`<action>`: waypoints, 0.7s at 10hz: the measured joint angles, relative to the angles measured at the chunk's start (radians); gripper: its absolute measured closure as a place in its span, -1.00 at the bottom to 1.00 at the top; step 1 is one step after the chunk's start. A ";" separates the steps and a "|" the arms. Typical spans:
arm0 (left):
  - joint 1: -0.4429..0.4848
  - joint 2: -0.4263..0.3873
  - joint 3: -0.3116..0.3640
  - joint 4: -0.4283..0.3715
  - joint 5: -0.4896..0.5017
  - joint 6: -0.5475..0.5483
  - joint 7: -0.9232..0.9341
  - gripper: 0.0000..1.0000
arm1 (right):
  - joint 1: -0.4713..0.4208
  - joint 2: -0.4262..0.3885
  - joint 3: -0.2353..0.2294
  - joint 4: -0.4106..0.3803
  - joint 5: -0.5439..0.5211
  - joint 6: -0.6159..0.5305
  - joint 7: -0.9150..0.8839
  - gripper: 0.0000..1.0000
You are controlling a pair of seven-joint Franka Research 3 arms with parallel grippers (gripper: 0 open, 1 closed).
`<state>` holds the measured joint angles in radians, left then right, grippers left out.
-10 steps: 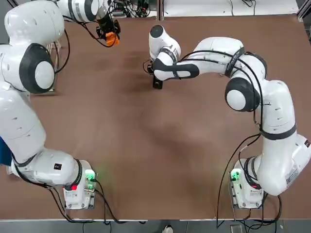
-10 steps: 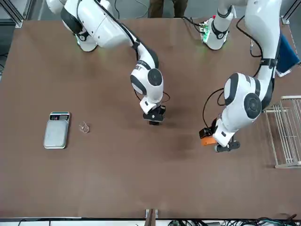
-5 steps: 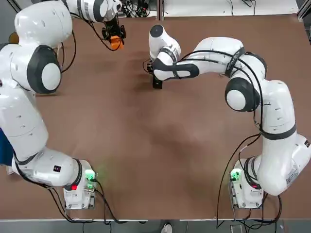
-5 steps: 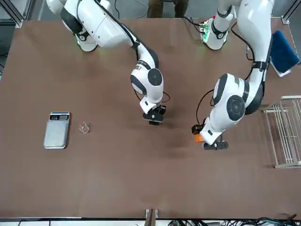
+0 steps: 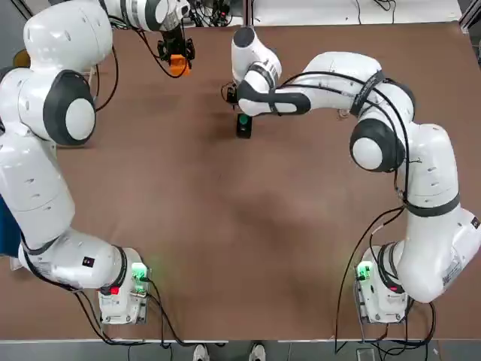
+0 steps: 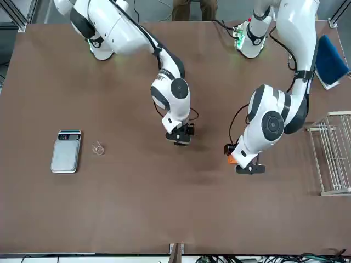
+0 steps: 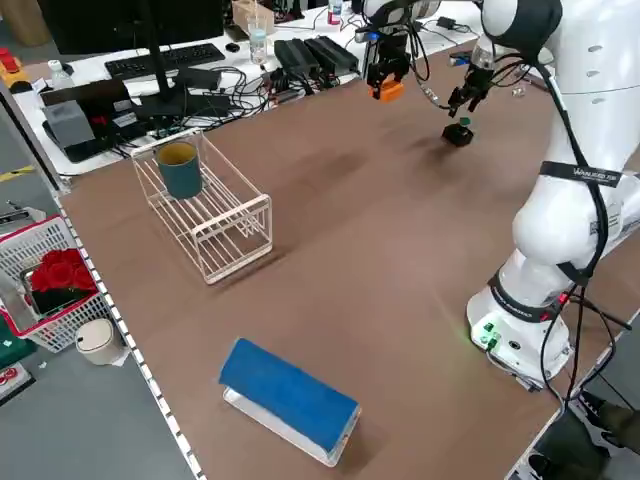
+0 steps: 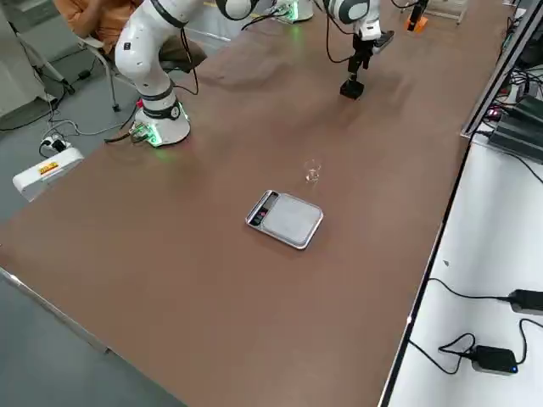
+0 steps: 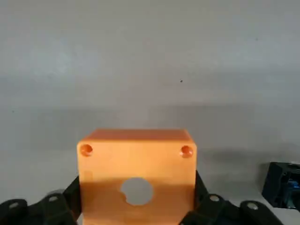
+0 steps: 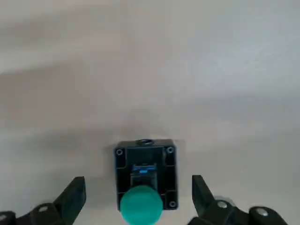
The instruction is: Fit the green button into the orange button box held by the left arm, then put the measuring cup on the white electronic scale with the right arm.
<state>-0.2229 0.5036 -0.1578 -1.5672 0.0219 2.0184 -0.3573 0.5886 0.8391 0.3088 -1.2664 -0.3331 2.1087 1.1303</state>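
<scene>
Looking down, we see the left gripper [image 9: 136, 213] pinching the orange box [image 9: 136, 176] above the table [image 5: 225, 226], its round hole facing the wrist camera. Our right gripper [image 10: 138, 199] hangs with fingers spread wide on either side of the green button [image 10: 140, 205], which sits on a small black block [image 10: 145, 164] resting on the table, touching neither finger. The cup [image 6: 98, 148] stands just beside the scale [image 6: 66, 152], well apart from both arms
</scene>
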 joint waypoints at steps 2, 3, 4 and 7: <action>-0.001 0.001 -0.001 0.019 0.000 0.000 0.000 -0.73 | -0.043 -0.072 0.004 -0.009 0.000 -0.075 -0.011 -1.00; -0.004 0.002 -0.002 0.027 0.000 0.000 0.000 -0.73 | -0.089 -0.132 0.019 -0.043 0.000 -0.089 -0.038 -1.00; -0.017 0.002 -0.004 0.030 0.000 0.000 0.000 -0.73 | -0.162 -0.205 0.056 -0.098 0.000 -0.097 -0.073 -1.00; -0.108 0.011 -0.005 0.055 0.000 0.000 -0.048 -0.73 | -0.355 -0.429 0.124 -0.273 0.075 -0.105 -0.223 -1.00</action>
<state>-0.3310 0.5145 -0.1625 -1.5122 0.0215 2.0188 -0.4055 0.2333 0.4097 0.4331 -1.5389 -0.2581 2.0032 0.9073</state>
